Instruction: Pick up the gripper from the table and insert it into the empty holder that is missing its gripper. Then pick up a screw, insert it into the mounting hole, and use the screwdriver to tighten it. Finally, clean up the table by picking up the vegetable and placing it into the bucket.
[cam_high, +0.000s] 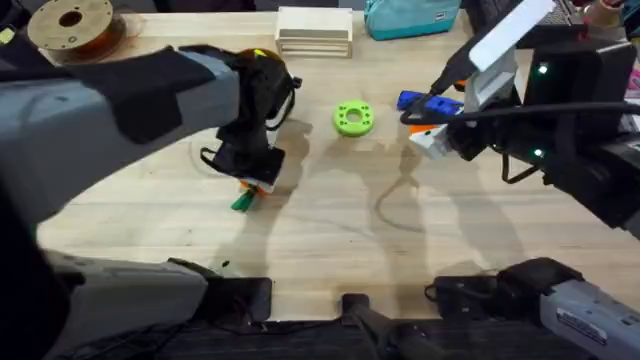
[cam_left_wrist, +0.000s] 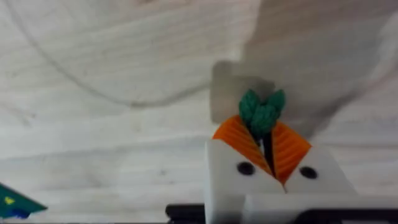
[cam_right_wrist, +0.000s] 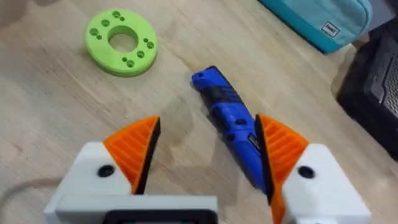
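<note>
Dark-green vegetable sits pinched between left gripper fingers, orange ribbed pads nearly pressed together with just the leafy bundle and thin stems between them. Leaf tuft sticks out past the tips. Overhead view puts the left gripper low over the bench, left of centre, green leaf end poking out below the fingers, at or just off the wood, cannot tell which. Grip looks tight on the stem bundle, probably because that is the thin part that fits between the pads; judged as cleanup step, pick done or nearly done, carry to the bucket not yet made. Bucket not identified with confidence from here.

Right gripper hangs above the bench with fingers spread wide, holding nothing. Blue screwdriver lies flat on the wood, slanting into the gap, its near end close against the inner face of one orange pad, maybe touching, no squeeze. Overhead shows the screwdriver right of centre, just beside the right gripper. Lying flat there reads as set down and released, or about to be taken; cannot tell which.

Lime-green ring disc rests mid-bench between the two arms, apart from both. Teal pouch and wooden block stack at the far edge.
</note>
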